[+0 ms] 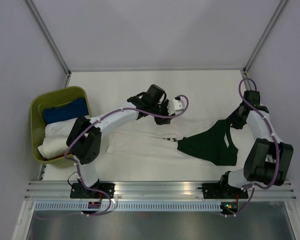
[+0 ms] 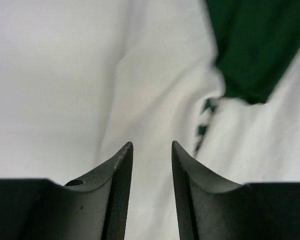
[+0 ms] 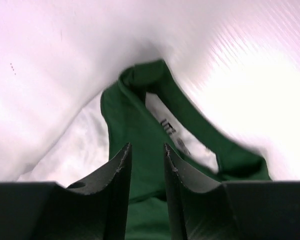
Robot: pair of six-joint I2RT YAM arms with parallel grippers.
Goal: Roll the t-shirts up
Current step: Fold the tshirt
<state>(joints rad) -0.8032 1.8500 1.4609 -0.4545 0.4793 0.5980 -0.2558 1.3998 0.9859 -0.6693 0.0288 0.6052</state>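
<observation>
Down at the near edge, both arms rise from the metal rail, the left one on the left and the right one on the right. Just beyond it, the white t-shirt lies spread flat across the middle of the table, and a little dark print shows near its right end. The dark green t-shirt is crumpled over that right end, partly on the white cloth and partly on the bare table.

Over on the left, an olive-green basket sits at the table's edge. White cloth is bundled in its near part and a folded blue cloth lies farther back.

The left arm stretches across toward the middle. Its left gripper hangs above the far edge of the white shirt with its jaws apart and nothing between them. Its own camera shows white fabric below and a corner of green up to the right.

On the right, the right gripper is at the far edge of the green shirt, also with its jaws apart. Through the gap, the green collar loops open with a pale label inside it. Whether the fingertips touch the cloth, I can't tell.

Farther back there is bare white tabletop, then the pale walls.
</observation>
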